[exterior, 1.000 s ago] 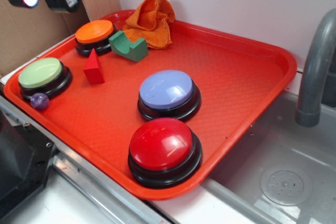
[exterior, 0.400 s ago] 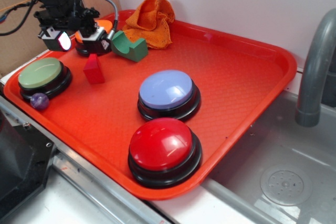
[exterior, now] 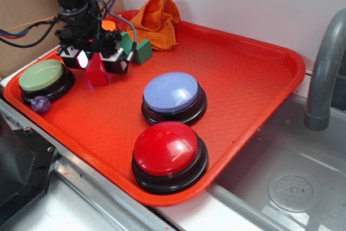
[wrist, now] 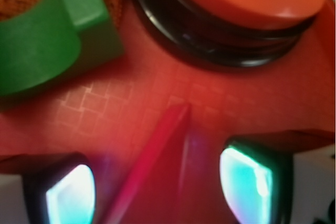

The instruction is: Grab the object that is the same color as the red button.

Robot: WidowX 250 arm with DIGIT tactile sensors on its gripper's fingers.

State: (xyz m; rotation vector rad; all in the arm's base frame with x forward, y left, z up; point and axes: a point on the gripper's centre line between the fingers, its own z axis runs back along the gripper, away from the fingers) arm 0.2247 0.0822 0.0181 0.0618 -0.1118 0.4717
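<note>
Red tray beside sink. Gripper spread wide, straddling red wedge block at tray's 10 o'clock; wedge ridge centred between fingers, red button at 6 o'clock.

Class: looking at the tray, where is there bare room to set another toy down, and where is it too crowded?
Free: the wide stretch of tray between the cloth, the blue button and the far rim. Crowded: the left corner, where the gripper straddles the red block.
</note>
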